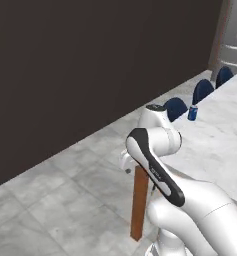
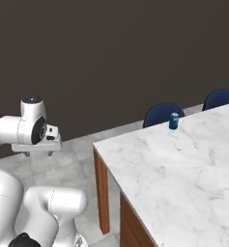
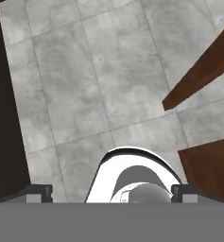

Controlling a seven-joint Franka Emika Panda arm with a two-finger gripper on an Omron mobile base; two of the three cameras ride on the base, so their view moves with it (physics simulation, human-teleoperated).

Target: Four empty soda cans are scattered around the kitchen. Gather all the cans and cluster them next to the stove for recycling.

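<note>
Writing/labels: nothing I could read anywhere. The can was too small and blurry to make out any print or logo.

Can: honestly it looked blue with a pale top, not red. It stood upright on the marble table, right by the table's far edge, on the side where the chairs were.

Can from the other side: same spot in the right base view, at the back edge of the tabletop, just in front of a blue chair back.

Chairs: three dark blue rounded backs poked up along that far edge in the left base view. The nearest one sat just left of the can.

Gripper: it hung off the table's near corner, out over the grey tiled floor, pointing down at the tiles.

Fingers: spread wide, nothing between them. In the hand view one tip sat at the bottom left and the other at the bottom right, with floor in the gap.

Can vs fingers: well apart. The can was up on the tabletop at the far edge, the fingers were down past the near corner beside the wooden leg, facing the floor.

Table base: brown wood, a leg and a side panel showing under the marble in the right base view.

Backdrop: a big dark wall behind everything.
</note>
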